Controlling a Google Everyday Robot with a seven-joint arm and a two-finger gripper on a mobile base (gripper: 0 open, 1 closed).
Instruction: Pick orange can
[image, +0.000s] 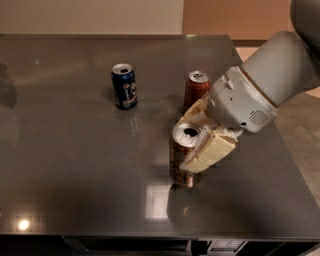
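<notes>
The orange can (181, 159), copper-orange with a silver top, is near the table's front, right of centre. My gripper (196, 134) is shut on it, with one cream finger (210, 151) on its right side and the other behind it. The can hangs slightly tilted, just above the table (75, 165), with its reflection underneath. The arm's grey wrist (245, 105) reaches in from the right.
A red can (194, 89) stands just behind the gripper, close to the far finger. A blue can (124, 86) stands further left at the back. The table's right edge (280, 145) and front edge (150, 235) are near.
</notes>
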